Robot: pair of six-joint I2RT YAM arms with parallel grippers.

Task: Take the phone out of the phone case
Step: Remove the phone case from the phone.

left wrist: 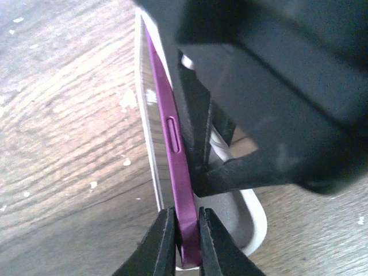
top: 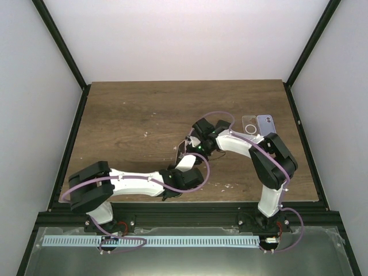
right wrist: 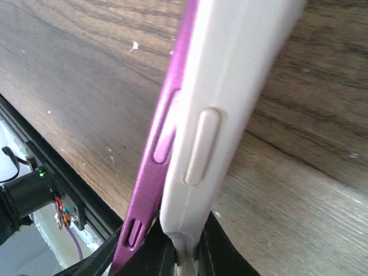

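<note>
A purple phone (left wrist: 172, 138) stands on edge above the table, partly pulled apart from its white case (left wrist: 145, 109). My left gripper (left wrist: 185, 241) is shut on the phone's lower edge. My right gripper (right wrist: 185, 259) is shut on the rim of the white case (right wrist: 230, 86), with the purple phone (right wrist: 150, 184) peeling away to its left. In the top view both grippers meet at the phone and case (top: 181, 149) near the table's middle, the left gripper (top: 185, 160) from the near side and the right gripper (top: 198, 140) from behind.
A clear case with a ring (top: 250, 124) and a pale lilac phone (top: 266, 122) lie flat at the back right of the wooden table (top: 132, 121). The black frame rail (top: 184, 210) runs along the near edge.
</note>
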